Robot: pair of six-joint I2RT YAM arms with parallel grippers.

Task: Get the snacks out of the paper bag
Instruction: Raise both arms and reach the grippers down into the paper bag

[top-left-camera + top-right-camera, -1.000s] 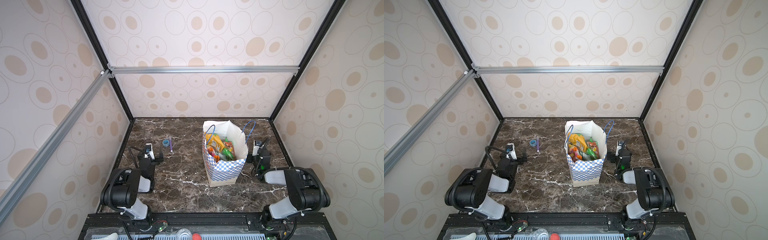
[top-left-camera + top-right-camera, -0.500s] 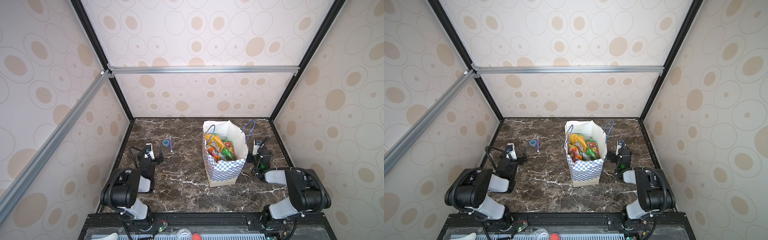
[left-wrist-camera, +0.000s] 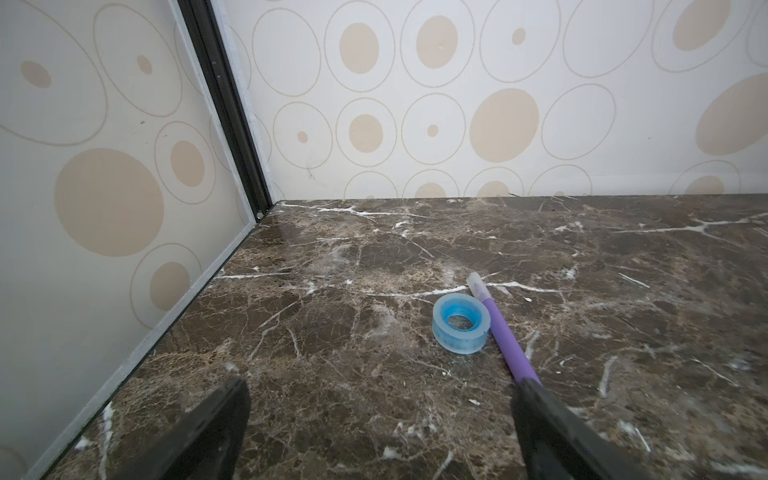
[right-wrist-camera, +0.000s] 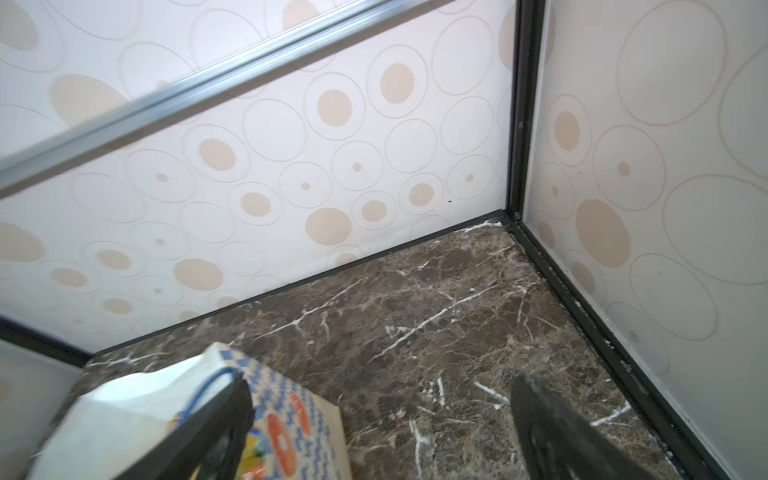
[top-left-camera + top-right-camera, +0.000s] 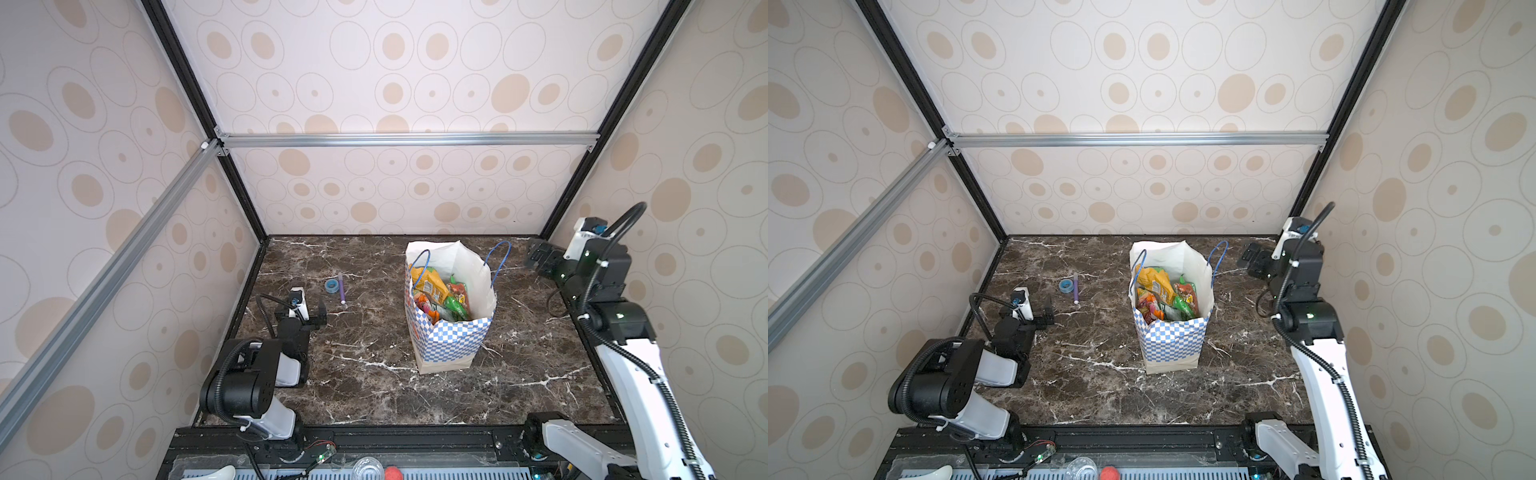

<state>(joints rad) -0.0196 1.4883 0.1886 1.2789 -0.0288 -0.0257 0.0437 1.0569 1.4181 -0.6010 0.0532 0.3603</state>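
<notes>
A: Top views first. Bag?
B: The paper bag (image 5: 451, 345) stands upright on the marble table (image 5: 365, 345), right of centre, mouth open, in both top views. Blue-white check outside, tan band at the base, white inside.
A: Snacks?
B: The snacks (image 5: 440, 295) sit piled inside the bag: a yellow-orange packet on top, green and orange-red ones around it. Exact count, can't tell.
A: Arms?
B: The left gripper (image 5: 307, 312) is low at the table's left side, arm folded, jaws spread. A blue tape roll (image 5: 331, 284) and a purple pen (image 5: 341, 289) lie just beyond it, side by side. The right gripper (image 5: 540, 258) is held up off the table near the far right corner, right of the bag and apart from it. Its jaws are hard to read from here.
A: Left wrist?
B: The left gripper (image 3: 380, 384) has its jaws wide apart, pinching nothing. Tape roll (image 3: 460, 323) flat on the marble, pen (image 3: 505, 336) right beside it, looks like touching. The pen's near end runs behind one finger (image 3: 552, 428); contact there, can't tell.
A: Right wrist?
B: Bit blurred. The right gripper (image 4: 380, 382) has its jaws spread wide, holding nothing. A top corner of the bag (image 4: 124, 403) shows beside one finger (image 4: 199, 436): white inside, check outside with orange round marks. That finger overlaps the bag in view; touching or not, can't tell. Marble and the wallpapered corner (image 4: 517, 124) lie beyond.
</notes>
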